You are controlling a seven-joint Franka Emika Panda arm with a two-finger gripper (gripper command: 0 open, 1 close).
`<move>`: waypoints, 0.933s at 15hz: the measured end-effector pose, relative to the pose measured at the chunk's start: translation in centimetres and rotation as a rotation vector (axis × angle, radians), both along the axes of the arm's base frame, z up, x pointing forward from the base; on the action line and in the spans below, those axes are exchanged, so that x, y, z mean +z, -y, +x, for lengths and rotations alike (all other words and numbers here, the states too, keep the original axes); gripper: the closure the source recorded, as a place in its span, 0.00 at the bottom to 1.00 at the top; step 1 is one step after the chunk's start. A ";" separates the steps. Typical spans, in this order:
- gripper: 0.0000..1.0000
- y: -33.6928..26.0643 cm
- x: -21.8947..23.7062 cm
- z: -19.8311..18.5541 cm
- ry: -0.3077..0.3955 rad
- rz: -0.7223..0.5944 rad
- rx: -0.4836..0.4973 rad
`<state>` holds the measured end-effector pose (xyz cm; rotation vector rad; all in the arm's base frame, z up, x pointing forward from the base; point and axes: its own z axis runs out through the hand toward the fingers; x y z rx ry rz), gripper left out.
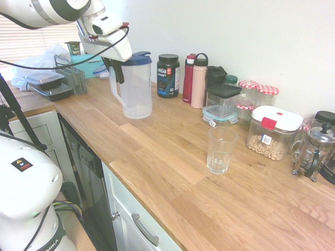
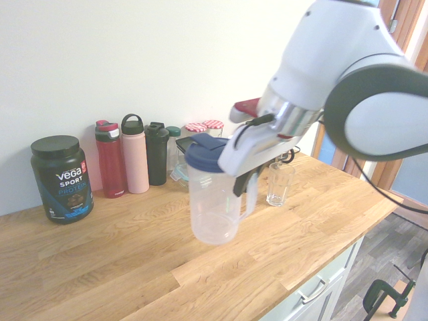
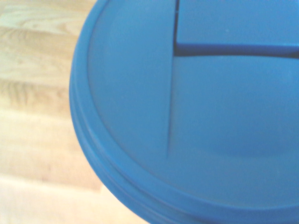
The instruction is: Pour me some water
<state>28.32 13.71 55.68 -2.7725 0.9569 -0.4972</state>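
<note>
While it's hanging above the tabletop (image 1: 172, 172), the end effector (image 1: 114, 70) is gripping the jug (image 1: 135, 86) handle tight, well apart from the glass (image 1: 220, 150).

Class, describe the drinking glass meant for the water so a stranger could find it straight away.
On the wooden countertop, look in front of the row of containers against the wall. The glass stands alone there, lidless, clear and ribbed, unlike the lidded jars and bottles behind it.

The white arm (image 2: 348, 73) is showing glossy rounded shells with dark grey joint bands, a black cable (image 1: 78, 61) trailing along it, and red accents by its wrist.
</note>
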 end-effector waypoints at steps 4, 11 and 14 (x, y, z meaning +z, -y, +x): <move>1.00 8.9 0.1 -3.1 -0.018 0.008 0.137; 1.00 25.5 -1.1 -7.9 -0.040 -0.006 0.388; 1.00 29.8 -0.6 -8.0 -0.069 -0.068 0.449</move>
